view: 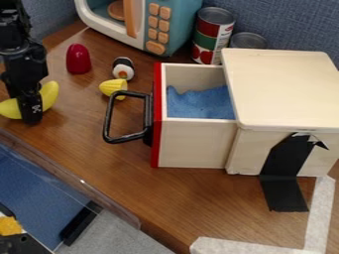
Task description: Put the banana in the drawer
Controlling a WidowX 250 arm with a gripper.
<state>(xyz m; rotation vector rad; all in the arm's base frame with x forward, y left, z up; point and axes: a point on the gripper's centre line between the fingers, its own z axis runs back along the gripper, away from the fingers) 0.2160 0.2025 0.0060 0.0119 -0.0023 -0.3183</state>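
Observation:
At the left edge, the black gripper (30, 116) points down, shut on the yellow banana (49, 95) around its middle. One finger covers the banana's near side; the other is hidden behind it. Both banana ends stick out, the left one lower in the view. Whether the banana touches the table cannot be told. To the right, the wooden drawer (196, 144) stands pulled out of its box (285, 89), its red front and black handle (108, 119) facing left. Blue cloth (198, 102) lies inside the drawer.
Between gripper and drawer are a red egg-shaped object (78, 58), a sushi-like toy (123, 68) and a yellow piece (113, 88). Behind stand a toy microwave (165, 25) and cans (213, 33). A clear tray edge (73, 183) runs along the lower left.

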